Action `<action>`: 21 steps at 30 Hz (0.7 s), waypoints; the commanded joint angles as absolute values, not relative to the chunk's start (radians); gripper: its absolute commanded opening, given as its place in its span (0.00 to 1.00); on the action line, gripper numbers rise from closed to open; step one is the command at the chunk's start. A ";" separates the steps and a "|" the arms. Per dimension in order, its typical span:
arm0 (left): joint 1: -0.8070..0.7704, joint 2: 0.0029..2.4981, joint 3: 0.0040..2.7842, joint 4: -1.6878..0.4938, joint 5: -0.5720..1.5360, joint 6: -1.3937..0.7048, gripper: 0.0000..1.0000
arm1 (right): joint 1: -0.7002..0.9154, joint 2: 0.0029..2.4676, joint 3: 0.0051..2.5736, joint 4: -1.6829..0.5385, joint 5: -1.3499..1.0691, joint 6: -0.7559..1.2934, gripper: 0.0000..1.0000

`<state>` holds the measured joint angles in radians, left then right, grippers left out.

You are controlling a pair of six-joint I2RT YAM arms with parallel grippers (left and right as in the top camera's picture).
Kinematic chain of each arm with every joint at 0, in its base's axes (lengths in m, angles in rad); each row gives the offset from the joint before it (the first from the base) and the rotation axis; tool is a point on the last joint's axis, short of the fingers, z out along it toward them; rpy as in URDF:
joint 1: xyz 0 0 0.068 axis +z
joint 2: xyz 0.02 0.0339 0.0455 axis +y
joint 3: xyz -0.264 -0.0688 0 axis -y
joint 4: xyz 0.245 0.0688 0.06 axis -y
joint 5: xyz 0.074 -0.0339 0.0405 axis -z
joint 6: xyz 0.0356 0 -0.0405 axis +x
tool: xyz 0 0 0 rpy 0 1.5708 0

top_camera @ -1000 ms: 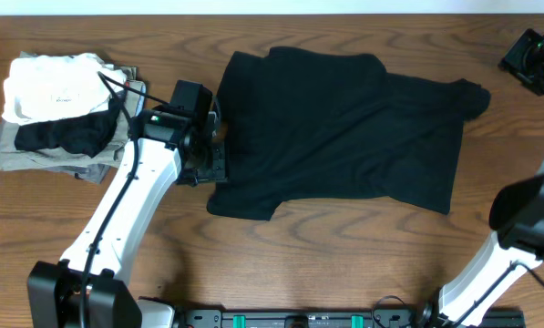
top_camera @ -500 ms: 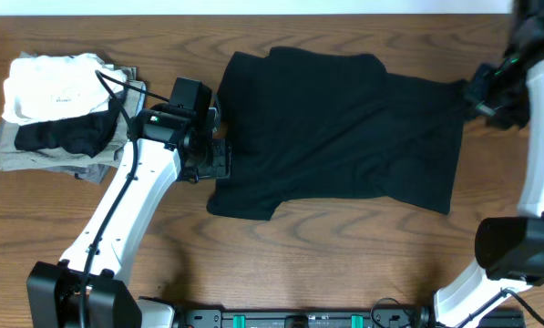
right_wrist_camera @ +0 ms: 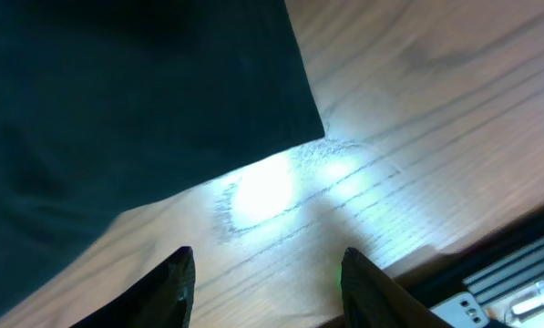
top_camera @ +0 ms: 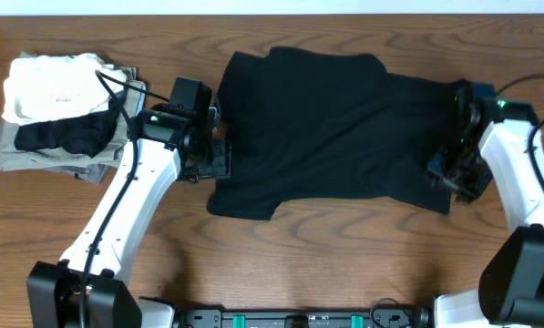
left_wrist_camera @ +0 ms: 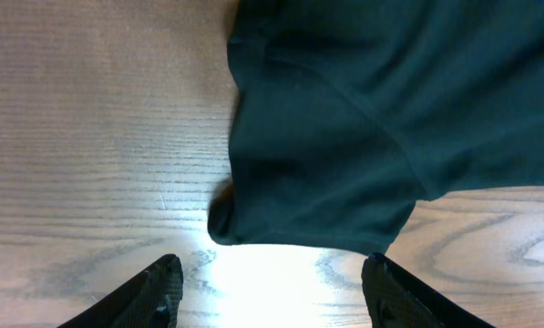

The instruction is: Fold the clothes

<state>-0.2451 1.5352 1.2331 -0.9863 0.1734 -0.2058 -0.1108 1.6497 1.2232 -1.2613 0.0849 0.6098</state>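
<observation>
Across the middle of the table [top_camera: 344, 273], nearer its far edge, the clothes [top_camera: 344, 128] are laid: one black T-shirt, spread flat and unfolded, its long axis running from the table's left side to its right. The sleeves are turned to the left; the hem lies to the right.

Left gripper [left_wrist_camera: 272, 264]: placed just off the near left sleeve [left_wrist_camera: 317, 200], fingers spread, bare wood between them, nothing pinched. The sleeve lies straight ahead of it.

Right gripper [right_wrist_camera: 267, 255]: placed at the near hem corner [right_wrist_camera: 294, 118], fingers likewise apart and empty, the corner just ahead.

Each arm is judged nearer to its own end of the garment, so a fold along the long axis is suited to both together.

Stack of folded garments [top_camera: 62, 109]: far left corner, well apart from the T-shirt.
</observation>
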 commanded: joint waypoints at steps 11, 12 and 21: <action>-0.244 1.536 1.245 -0.993 0.167 -0.200 0.65 | -0.309 1.641 0.936 -0.980 0.012 0.496 0.78; -0.244 1.536 1.245 -0.992 0.167 -0.199 0.65 | -0.316 1.642 0.918 -0.952 -0.016 0.468 0.78; -0.244 1.536 1.245 -0.992 0.167 -0.200 0.65 | -0.321 1.642 0.823 -0.794 -0.072 0.424 0.63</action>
<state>-0.2451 1.5352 1.2331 -0.9882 0.1726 -0.2058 -0.3157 1.6497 0.8352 -0.8089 -0.0517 0.4431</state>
